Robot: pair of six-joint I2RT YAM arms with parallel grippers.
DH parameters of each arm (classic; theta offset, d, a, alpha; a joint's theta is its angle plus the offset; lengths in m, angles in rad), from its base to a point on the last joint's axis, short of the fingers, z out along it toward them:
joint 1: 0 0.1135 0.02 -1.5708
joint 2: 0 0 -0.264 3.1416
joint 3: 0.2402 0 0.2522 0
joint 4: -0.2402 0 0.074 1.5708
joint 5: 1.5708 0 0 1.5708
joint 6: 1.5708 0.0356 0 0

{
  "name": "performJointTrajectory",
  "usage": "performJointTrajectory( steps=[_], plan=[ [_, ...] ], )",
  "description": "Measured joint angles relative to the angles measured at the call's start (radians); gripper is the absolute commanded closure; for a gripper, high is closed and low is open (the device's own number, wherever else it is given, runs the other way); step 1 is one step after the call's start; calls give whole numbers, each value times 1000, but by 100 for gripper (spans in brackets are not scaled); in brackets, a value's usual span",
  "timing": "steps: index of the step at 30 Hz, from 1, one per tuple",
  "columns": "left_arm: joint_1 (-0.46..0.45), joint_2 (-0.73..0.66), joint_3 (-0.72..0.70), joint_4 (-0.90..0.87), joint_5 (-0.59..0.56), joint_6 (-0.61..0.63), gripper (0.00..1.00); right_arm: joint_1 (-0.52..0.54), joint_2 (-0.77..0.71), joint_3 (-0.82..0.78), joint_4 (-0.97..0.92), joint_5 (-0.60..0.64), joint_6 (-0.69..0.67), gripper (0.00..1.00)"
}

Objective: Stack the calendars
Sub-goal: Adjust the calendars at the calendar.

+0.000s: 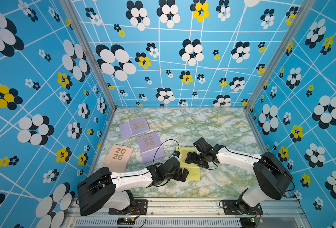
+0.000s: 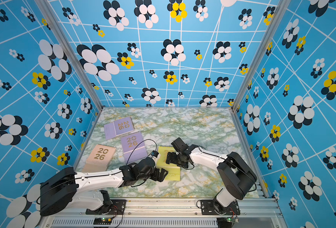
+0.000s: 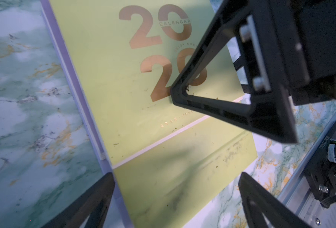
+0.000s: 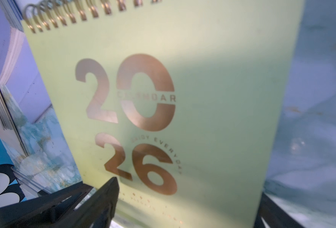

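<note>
Item: yellow-green calendar [image 3: 113, 88], flat at front centre of the surface [image 1: 222, 128], resting on a lower lavender calendar [image 3: 89, 118] whose edge shows alongside.
Over it: left end effector [image 1: 183, 174] and right end effector [image 1: 188, 158], both released, grasping nothing.
Outlying: near lavender calendar [image 1: 150, 147], far lavender calendar [image 1: 134, 127], peach calendar [image 1: 118, 157].
Hazards: a finger dragging the smooth cover may skew the pair; the arms, close together, may collide.

The yellow-green calendar [image 4: 222, 128] has a matt card cover, lightly scuffed, with digits in shiny copper-gold foil. Spiral binding [image 4: 68, 17]: gold-toned metal wire. Fingers [image 3: 212, 107]: matt black plastic. Table [image 1: 212, 126]: smooth marble-print surface. Front rail [image 1: 183, 206]: bare metal.
</note>
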Motion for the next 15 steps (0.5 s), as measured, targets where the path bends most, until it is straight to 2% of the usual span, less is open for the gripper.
performJointTrajectory(
  steps=[4, 8, 15],
  plan=[
    [26, -77, 0, -44, -33, 15, 0, -7, -2, 15, -20, 14, -7, 4],
    [101, -161, 0, -55, -41, 46, 0, -47, -10, 32, -34, 21, -26, 3],
    [216, -157, 0, -31, -6, 80, 0, -79, -11, 79, -50, 25, -62, 3]
  ],
)
